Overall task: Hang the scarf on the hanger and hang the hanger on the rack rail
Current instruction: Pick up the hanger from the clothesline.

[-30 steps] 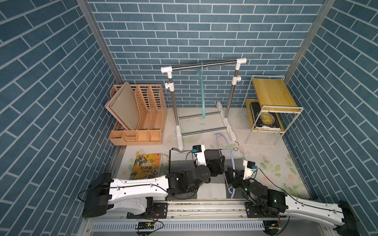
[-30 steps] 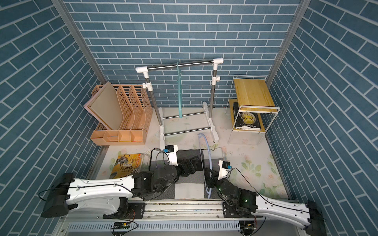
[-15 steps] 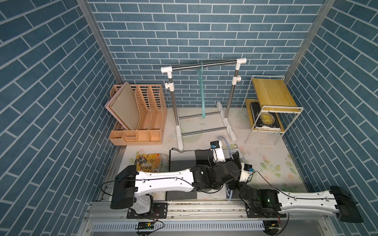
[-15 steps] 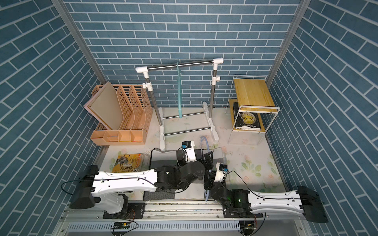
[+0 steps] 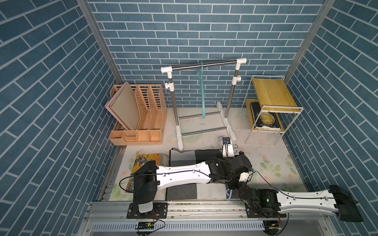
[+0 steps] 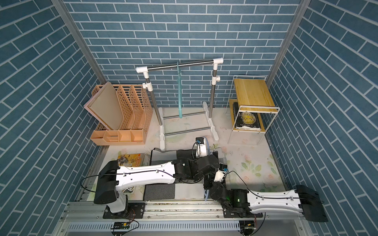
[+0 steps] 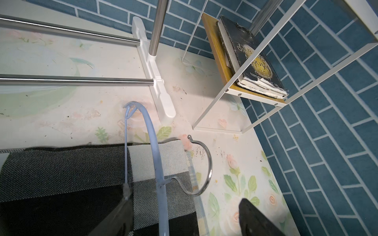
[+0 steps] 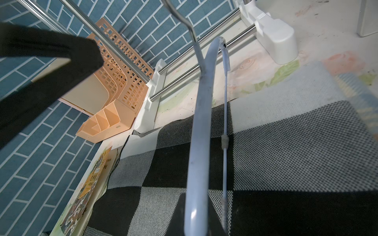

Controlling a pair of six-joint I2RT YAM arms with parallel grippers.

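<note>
scarf (image 5: pixel 182 160): flat on table, just before rack (image 5: pixel 204 65) | hanger (image 7: pixel 155 155): on edge over scarf, near rack's right foot | right gripper (image 8: pixel 201 206): clamped on hanger | left gripper (image 7: pixel 184 200): wide apart, astride hanger

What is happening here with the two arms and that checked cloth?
The right pincer is shut on a light blue hanger and holds it over the checked scarf, which lies flat on the table. The left pincer is open and straddles the hanger near its metal hook. The scarf is not yet on the hanger.
</note>
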